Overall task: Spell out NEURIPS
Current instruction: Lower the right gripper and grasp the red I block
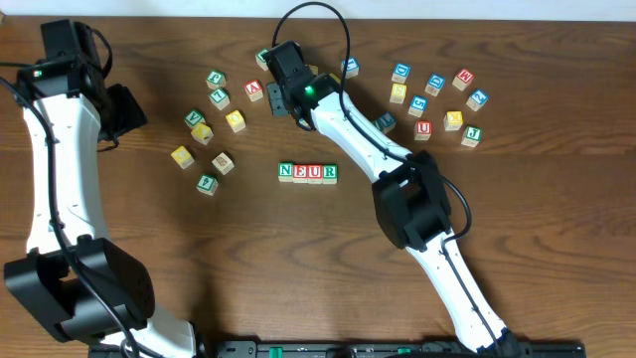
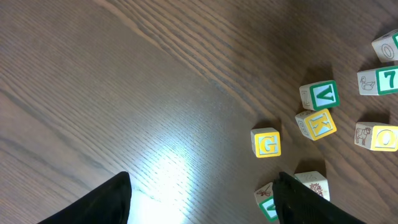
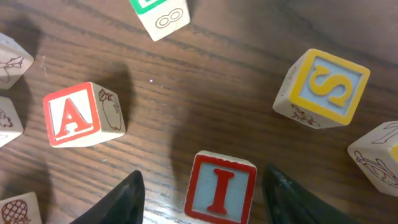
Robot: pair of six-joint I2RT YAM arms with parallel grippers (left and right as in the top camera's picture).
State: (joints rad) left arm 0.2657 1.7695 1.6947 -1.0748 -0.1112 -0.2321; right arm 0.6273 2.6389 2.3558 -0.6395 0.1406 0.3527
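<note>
**Satin wood, painted blocks, plastic shells**

The table [image 2: 124, 74] is dark brown wood with a fine, streaky grain. Its finish is satin, and a pale glare spreads across it in the left wrist view. The I cube [image 3: 221, 188] is smooth wood with a matt red painted frame and letter. The S cube [image 3: 326, 87] and A cube [image 3: 71, 114] have painted faces too, with thin printed line drawings on their pale, bare sides. The right gripper [image 3: 200, 202] has dull black fingers [image 3: 124, 202], plastic by the look. The right arm [image 1: 353, 134] and left arm [image 1: 58, 169] wear smooth white shells with a slight sheen, and their joints are matt black. The cable [image 1: 328, 12] is smooth and black.
</note>
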